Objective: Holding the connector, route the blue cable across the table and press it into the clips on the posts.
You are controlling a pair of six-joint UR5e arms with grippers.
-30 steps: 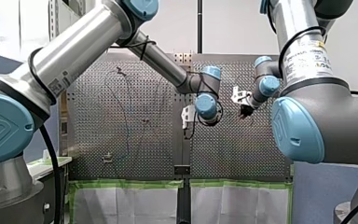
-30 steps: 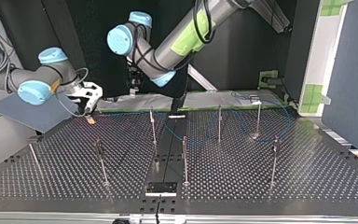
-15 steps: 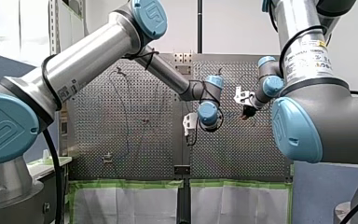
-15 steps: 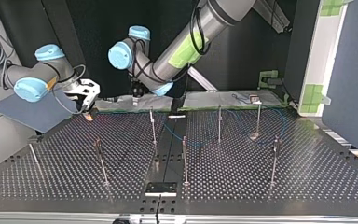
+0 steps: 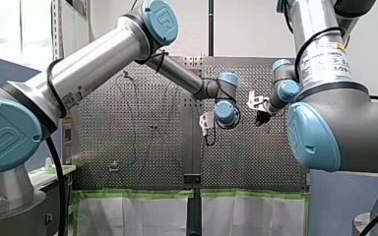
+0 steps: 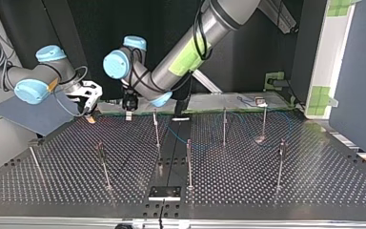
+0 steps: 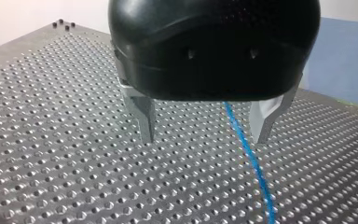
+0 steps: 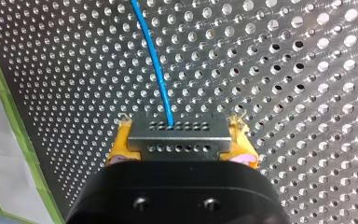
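Note:
In the right wrist view my right gripper is shut on the grey connector, held between yellow pads, and the blue cable leaves it across the perforated table. In the top view that gripper hangs low over the table's far left corner. My left gripper is open, its metal fingers just above the table. The blue cable lies between them, nearer one finger and untouched. In the top view my left gripper stands a short way right of the right one. Thin posts stand across the table.
Several upright posts rise from the table, one near the view's left edge. A small black plate sits at the near middle. Green-taped sheets line the far edge. Loose cable loops around the posts at the right.
My left gripper has swung toward the top view's left, closer to the right gripper, and lower. My right gripper shifted slightly at first and now holds still with the connector.

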